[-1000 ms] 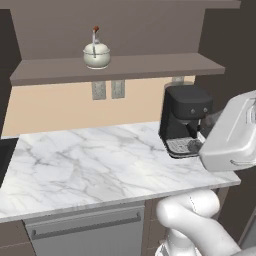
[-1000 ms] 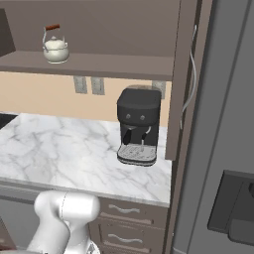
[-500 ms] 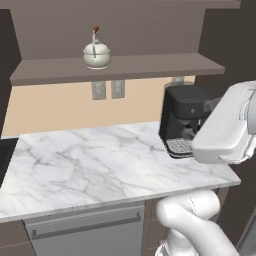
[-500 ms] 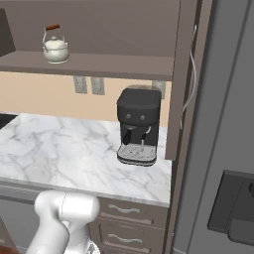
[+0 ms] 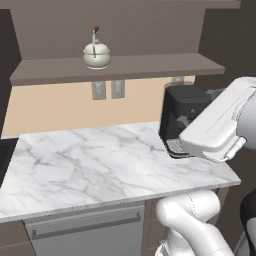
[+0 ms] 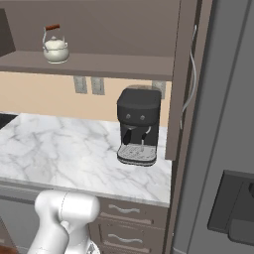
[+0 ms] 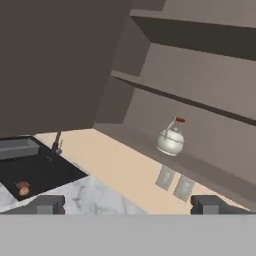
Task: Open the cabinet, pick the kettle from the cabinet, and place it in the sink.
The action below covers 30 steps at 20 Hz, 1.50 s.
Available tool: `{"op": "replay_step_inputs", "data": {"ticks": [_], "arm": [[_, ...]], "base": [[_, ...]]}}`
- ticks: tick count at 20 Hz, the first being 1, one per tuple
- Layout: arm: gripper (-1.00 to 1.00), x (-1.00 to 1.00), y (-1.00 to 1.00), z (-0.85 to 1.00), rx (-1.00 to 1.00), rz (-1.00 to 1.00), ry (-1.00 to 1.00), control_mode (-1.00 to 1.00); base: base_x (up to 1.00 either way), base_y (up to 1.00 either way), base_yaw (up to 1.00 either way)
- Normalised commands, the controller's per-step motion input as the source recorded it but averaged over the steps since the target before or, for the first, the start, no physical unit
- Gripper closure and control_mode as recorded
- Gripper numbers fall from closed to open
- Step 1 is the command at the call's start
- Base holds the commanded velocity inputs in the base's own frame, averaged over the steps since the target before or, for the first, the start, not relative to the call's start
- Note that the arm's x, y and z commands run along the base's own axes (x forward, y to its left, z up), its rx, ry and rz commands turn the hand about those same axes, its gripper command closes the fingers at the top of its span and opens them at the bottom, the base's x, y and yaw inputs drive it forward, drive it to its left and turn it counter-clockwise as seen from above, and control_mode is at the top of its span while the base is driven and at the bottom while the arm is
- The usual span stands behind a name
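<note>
**A:** Where is the kettle, and why there?

**B:** Upright on the shelf of the cabinet, handle arched over its lid, well above the desk. The door hangs swung out at the kettle's right in the right base view, so the shelf lies exposed. I judge the opening step done and the pick-up not yet begun.

**A:** And the gripper?

**B:** Jaws wide apart, nothing between them. Its two tips frame the bottom of the hand view, with the kettle ahead and above, well apart from them. That aim looks like a line-up for a reach, with the spread set to take the kettle's round body.

**A:** What stands near the kettle?

**B:** Below and to its right in both base views, the coffee machine on the desk, against the wall. Two wall outlets sit just under the shelf.

**A:** The sink?

**B:** Down and left of the kettle in the hand view, sunk into the desk, faucet at its rim, a small brown object in it that is too blurred to identify.
</note>
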Motion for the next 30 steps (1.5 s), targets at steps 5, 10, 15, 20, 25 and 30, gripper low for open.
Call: {"op": "replay_step_inputs", "data": {"ticks": [5,10,15,20,25,30], "arm": [[-1.0,0.03,0.0,0.39,0.12,-0.05,-0.07,-1.0],[-1.0,0.05,-0.07,0.14,0.05,-0.03,-0.06,-1.0],[-1.0,0.28,-0.21,-0.04,0.1,-0.04,0.0,-1.0],[-1.0,0.28,-0.05,0.08,0.13,-0.06,0.03,-1.0],[-1.0,0.22,0.0,0.19,0.03,-0.05,0.13,-1.0],[-1.0,0.22,-0.02,0.24,0.0,-0.03,0.26,-1.0]], "base": [[0.0,0.0,0.0],[0.0,0.0,0.0],[0.0,0.0,0.0],[0.0,0.0,0.0],[0.0,0.0,0.0],[0.0,0.0,0.0]]}}
